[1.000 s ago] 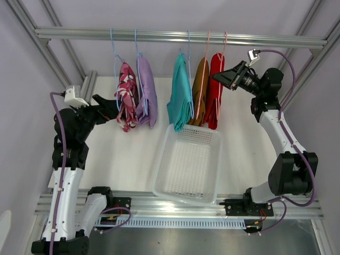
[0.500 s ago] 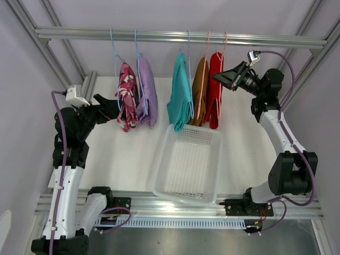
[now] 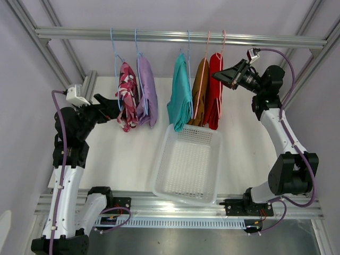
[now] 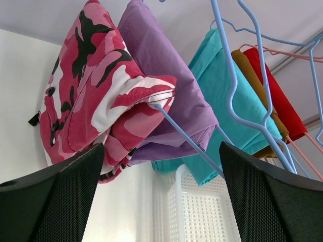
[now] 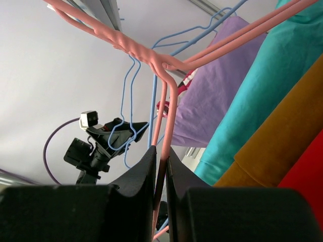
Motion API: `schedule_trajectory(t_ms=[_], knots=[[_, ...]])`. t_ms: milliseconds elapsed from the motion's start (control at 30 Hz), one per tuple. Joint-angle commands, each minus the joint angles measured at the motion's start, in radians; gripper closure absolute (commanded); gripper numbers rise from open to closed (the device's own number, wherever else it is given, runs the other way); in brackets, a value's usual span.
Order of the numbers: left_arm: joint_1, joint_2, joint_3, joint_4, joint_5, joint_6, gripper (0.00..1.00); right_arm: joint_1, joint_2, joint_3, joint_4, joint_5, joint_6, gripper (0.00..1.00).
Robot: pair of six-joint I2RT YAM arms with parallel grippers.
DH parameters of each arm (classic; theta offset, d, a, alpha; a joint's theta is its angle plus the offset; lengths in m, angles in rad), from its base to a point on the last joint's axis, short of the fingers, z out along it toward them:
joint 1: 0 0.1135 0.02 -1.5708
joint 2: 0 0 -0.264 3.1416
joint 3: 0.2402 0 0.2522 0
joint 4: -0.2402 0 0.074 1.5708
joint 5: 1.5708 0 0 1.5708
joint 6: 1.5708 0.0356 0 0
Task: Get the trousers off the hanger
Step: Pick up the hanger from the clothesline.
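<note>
Up on the silver aluminium rail (image 3: 175,36) I see all five pairs hanging, left to right: pink-white-black camouflage cloth trousers (image 3: 126,95), lilac trousers (image 3: 146,90), teal trousers (image 3: 180,95), rust-brown trousers (image 3: 201,93) and red trousers (image 3: 215,90). My left gripper (image 3: 112,103) hovers just beside the camouflage pair, fingers spread wide, holding nothing. My right gripper (image 5: 161,156), by the red pair, is clenched on a thin pink wire hanger (image 5: 143,54). A white perforated plastic basket (image 3: 188,170) lies below.
</note>
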Motion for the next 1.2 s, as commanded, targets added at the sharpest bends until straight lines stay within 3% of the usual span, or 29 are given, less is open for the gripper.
schedule_trajectory(t_ms=[0,833,1167], knots=[[-0.004,-0.001,-0.004,0.03,0.026,-0.009,0.0,0.008,-0.091,0.106,0.119,0.001,-0.006,1.0],[-0.017,-0.012,0.004,0.027,0.029,0.014,0.01,0.018,-0.196,0.171,0.021,0.052,-0.04,1.0],[-0.217,-0.061,0.044,-0.045,-0.159,0.119,0.01,0.017,-0.295,0.168,-0.142,0.099,-0.155,1.0]])
